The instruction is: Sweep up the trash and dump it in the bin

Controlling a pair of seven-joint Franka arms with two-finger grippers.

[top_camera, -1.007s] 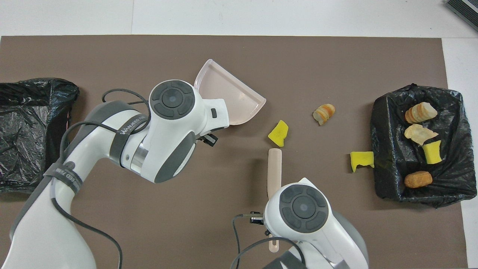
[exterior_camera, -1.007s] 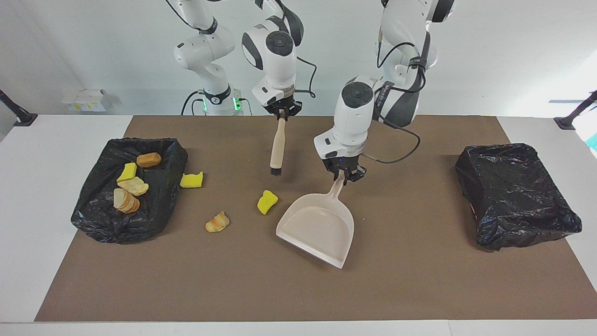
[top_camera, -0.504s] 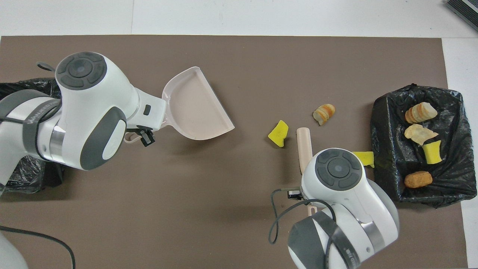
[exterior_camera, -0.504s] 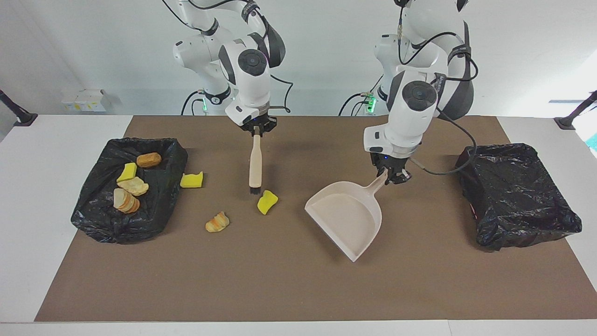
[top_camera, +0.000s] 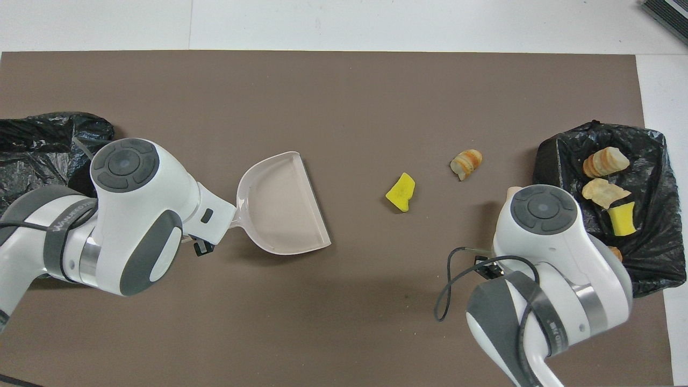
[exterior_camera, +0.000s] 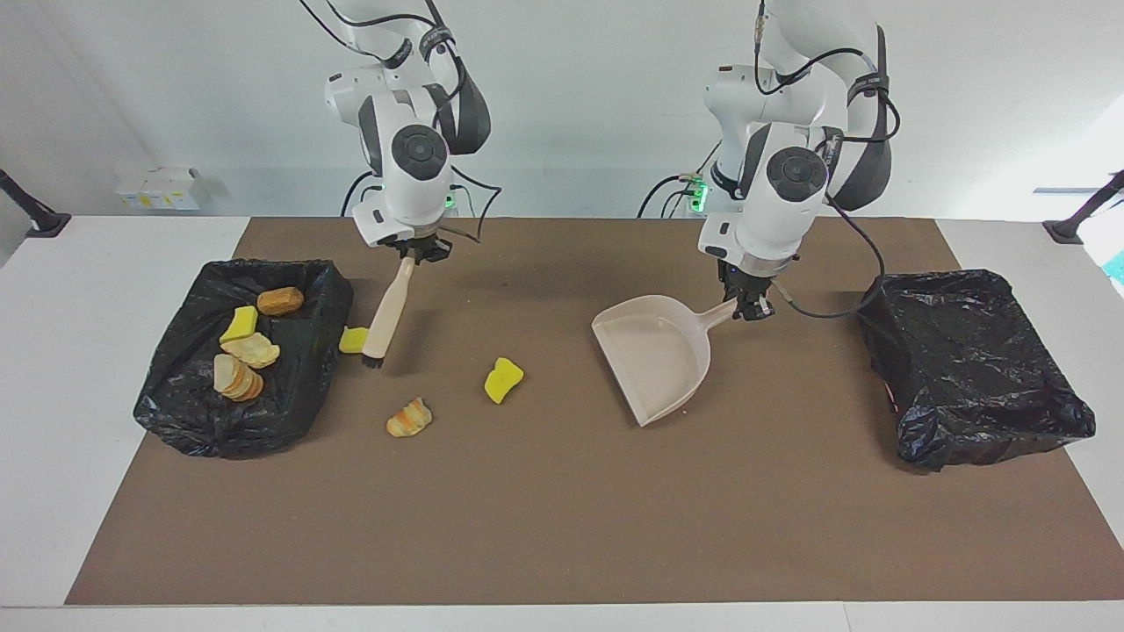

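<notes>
Both arms had swung apart in the last second. The right gripper [exterior_camera: 416, 254], clamped on the beige black-bristled brush [exterior_camera: 387, 306], carried it from the yellow sponge chunk [exterior_camera: 503, 380] to the second yellow scrap [exterior_camera: 353, 340] beside the black-lined bin [exterior_camera: 303, 386]. The left gripper [exterior_camera: 749, 301], gripping the beige plastic dustpan [exterior_camera: 654, 360], withdrew it; sweeping looked unstarted. A tan bread piece [exterior_camera: 409, 418] lay loose on the brown mat [exterior_camera: 562, 527]; white walls surrounded.

A brown mat [exterior_camera: 562, 527] carries two bins [exterior_camera: 241, 355], three scraps [exterior_camera: 503, 380].
</notes>
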